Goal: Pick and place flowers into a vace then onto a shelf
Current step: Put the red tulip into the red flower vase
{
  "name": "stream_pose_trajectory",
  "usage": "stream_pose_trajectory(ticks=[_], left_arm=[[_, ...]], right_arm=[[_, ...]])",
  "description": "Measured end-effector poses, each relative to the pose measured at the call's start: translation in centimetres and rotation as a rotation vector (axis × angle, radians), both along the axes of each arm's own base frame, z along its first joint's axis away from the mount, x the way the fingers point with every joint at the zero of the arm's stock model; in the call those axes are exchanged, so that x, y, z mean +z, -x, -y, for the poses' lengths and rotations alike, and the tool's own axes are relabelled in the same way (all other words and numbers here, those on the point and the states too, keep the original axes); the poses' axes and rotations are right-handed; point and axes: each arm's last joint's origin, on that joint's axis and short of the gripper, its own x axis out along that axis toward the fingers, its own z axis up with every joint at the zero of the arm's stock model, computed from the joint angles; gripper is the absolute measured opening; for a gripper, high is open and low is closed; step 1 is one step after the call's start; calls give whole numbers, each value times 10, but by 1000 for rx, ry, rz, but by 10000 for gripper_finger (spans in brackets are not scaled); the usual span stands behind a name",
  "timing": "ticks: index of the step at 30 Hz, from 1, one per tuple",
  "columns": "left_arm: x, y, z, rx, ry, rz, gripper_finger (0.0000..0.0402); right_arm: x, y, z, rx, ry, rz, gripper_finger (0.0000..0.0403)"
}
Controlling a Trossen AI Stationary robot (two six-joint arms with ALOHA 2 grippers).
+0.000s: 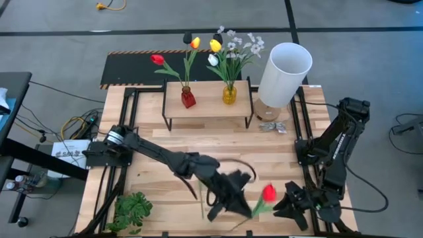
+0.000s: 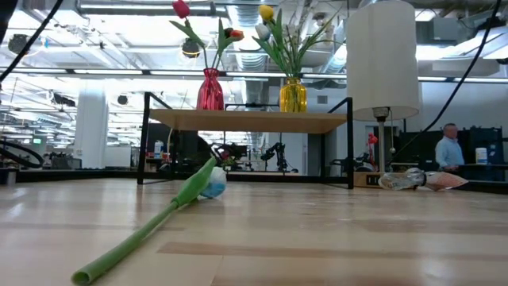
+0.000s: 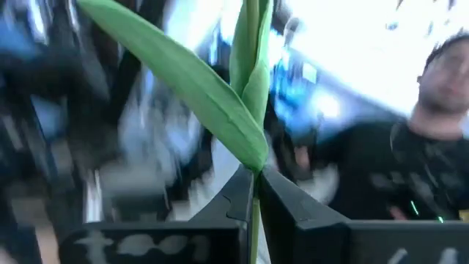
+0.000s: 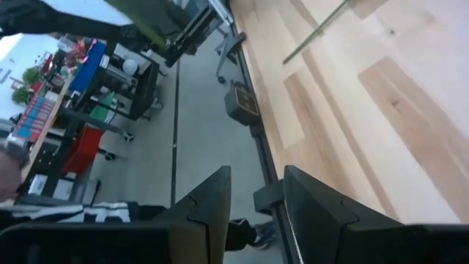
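Note:
My left gripper (image 1: 248,211) is near the table's front middle, shut on a red tulip (image 1: 269,192) with a long green stem. A second flower (image 2: 178,202) lies flat on the table by its stem, its pale head (image 2: 214,185) toward the shelf. On the light-wood shelf (image 1: 208,99) at the back stand a red vase (image 1: 188,99) and a yellow vase (image 1: 229,94), each holding flowers. At the front right, beside the red head, my right gripper (image 4: 256,213) is open with nothing between its fingers. My left gripper pinches the tulip's green stem (image 3: 254,213) between its two fingers, just below where the long leaves (image 3: 220,110) branch off. The fingers come at it about level and lie across the stem. The red head (image 1: 269,192) stands out beyond the fingers toward my right gripper.
A tall white lamp (image 1: 284,73) stands at the shelf's right end, a crumpled wrapper (image 1: 271,127) at its foot. A bushy leafy sprig (image 1: 132,210) lies at the front left. A black panel with a striped edge (image 1: 132,69) sits at the back left. People show beyond the table.

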Motion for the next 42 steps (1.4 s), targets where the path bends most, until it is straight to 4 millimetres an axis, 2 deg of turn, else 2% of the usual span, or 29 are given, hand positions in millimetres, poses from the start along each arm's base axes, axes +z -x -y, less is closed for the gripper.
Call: stream_pose_trajectory(ticks=[4,12,17,20,26,30,33,37,42], left_arm=[[1,-5,-21,151,41,193,0],[1,-21,-79,508,19,231,0],[7,-22,-104,742,-24,275,0],[20,-18,-107,767,-23,350,0],[52,-9,-96,549,58,490,0],[68,2,-94,539,147,650,0],[73,7,-94,727,148,693,0],[70,7,-95,1113,76,607,0],[70,18,-87,1529,-142,478,0]], right_arm=[[0,-3,1,-17,2,4,118],[1,-3,2,-36,-1,20,118],[2,-4,2,-57,-2,36,118],[2,-4,2,-65,-7,46,118],[3,-4,1,-56,9,53,118],[3,-5,2,-58,14,55,118],[3,-6,2,-60,12,56,118],[4,-6,1,-69,-2,68,118],[9,-8,-1,-63,3,125,118]])
